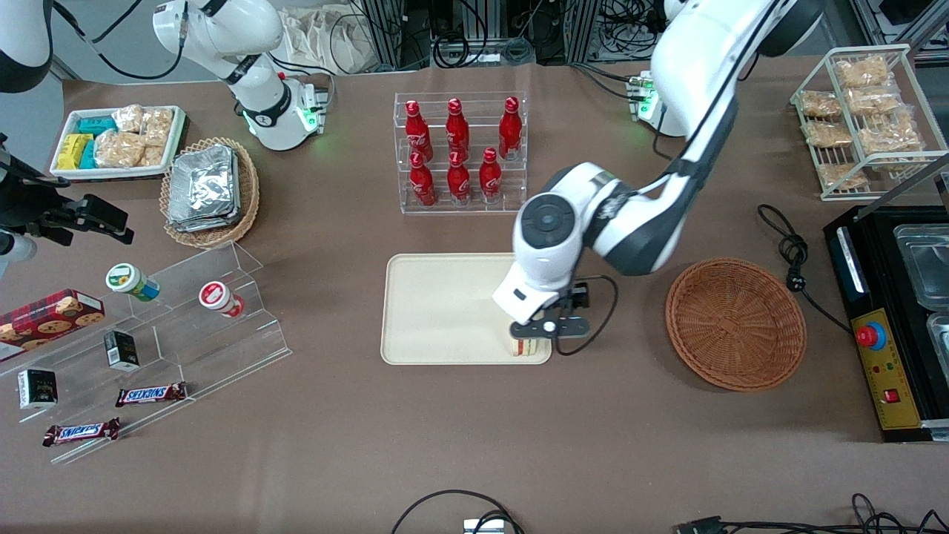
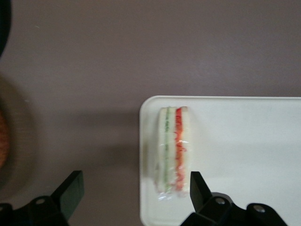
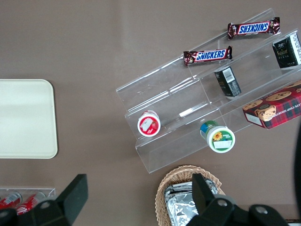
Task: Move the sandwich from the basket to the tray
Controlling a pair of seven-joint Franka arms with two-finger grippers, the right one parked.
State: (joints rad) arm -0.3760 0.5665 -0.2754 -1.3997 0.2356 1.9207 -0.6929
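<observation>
Now gripper [image 1: 535,335] hangs spread above sandwich [image 2: 173,149] on tray [image 1: 437,311].

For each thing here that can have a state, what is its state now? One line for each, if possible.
Sandwich: standing on its edge on the tray, at a corner, not held.
Tray: holds only the sandwich.
Basket: empty.
Pincer: open, well above the sandwich, fingers apart.
Bottle rack: holds six red bottles, upright.
</observation>
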